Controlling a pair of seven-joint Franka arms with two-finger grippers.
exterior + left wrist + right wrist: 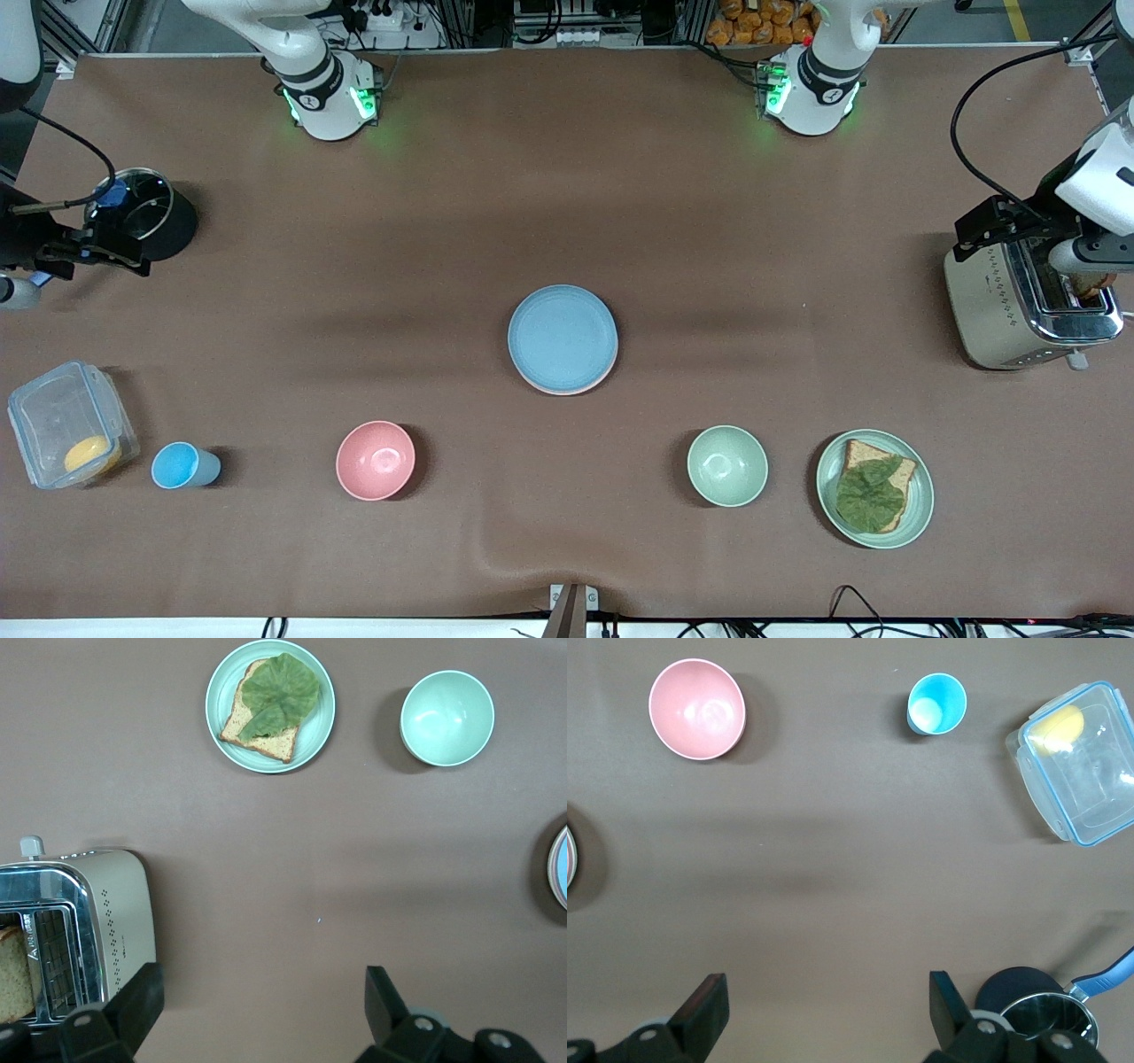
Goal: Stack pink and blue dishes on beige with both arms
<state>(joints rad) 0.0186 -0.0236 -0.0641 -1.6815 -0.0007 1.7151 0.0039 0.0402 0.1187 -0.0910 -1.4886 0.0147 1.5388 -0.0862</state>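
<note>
Black and wide open, the left claw (pixel 257 1014) holds nothing. It hangs over the toaster (pixel 1028 306) at the left arm's end of the desk (pixel 354 266). Its two fingers (pixel 133 1005) stand well apart in the left wrist view, with bare brown desk between them. A slice of toast (pixel 13 979) sits in the toaster slot.

The right claw (pixel 828 1014) is black too and just as wide open, with nothing in it. It hangs over the dark pot (pixel 142 215) at the right arm's end of the desk. A blue handle (pixel 1107 973) sticks out from the pot.

Both arms wait at the ends of the desk, well away from the plates.

In the middle of the desk lies the blue plate (pixel 563 338). It rests flat on top of the pink plate (pixel 571 389), which peeks out only as a thin rim on the side nearer the front camera. The beige plate cannot be seen under them.

Nearer the front camera is a row of things. Toward the left arm's end are a green bowl (pixel 727 465) and a green plate (pixel 875 488) with bread and a leaf on it. Toward the right arm's end are a pink bowl (pixel 376 460), a small blue cup (pixel 182 465) and a clear box (pixel 66 424) with something yellow inside.
</note>
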